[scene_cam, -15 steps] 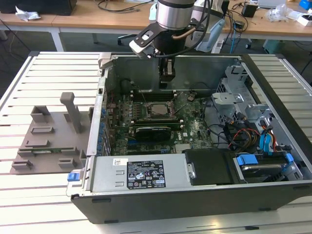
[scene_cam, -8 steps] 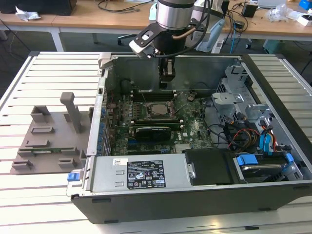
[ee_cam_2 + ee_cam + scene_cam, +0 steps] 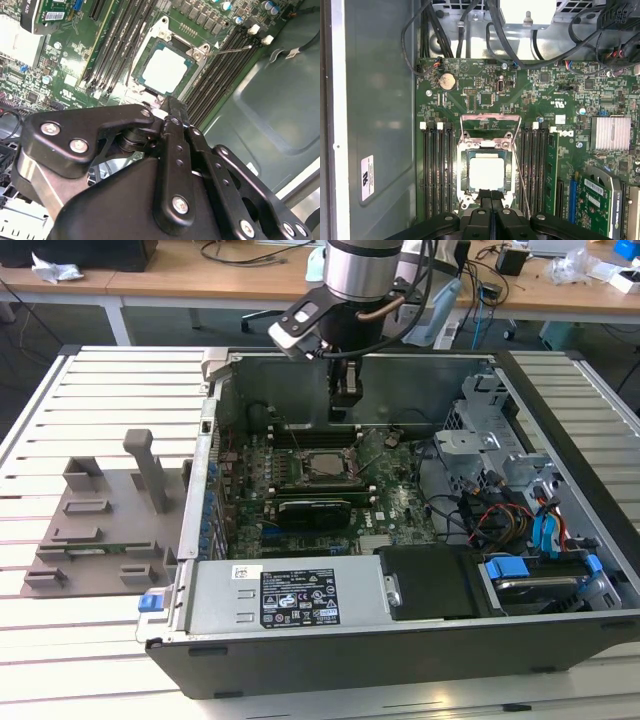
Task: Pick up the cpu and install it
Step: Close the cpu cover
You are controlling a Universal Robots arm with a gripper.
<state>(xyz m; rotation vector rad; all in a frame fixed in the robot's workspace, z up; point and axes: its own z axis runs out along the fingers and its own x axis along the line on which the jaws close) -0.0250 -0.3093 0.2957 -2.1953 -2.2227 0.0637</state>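
The cpu is a pale silver square lying flat in its socket on the green motherboard, also seen in the second wrist view and in the exterior view. The socket's wire load frame stands swung open. My gripper hangs inside the open computer case, above the board and just behind the socket. Its two black fingers are pressed together with nothing between them in both wrist views. The fingertips hang clear of the board, apart from the chip.
Memory slots flank the socket on both sides. A black graphics card lies in front of the socket. A drive cage and cables fill the case's right part. A grey fixture plate lies on the slatted table at the exterior view's left.
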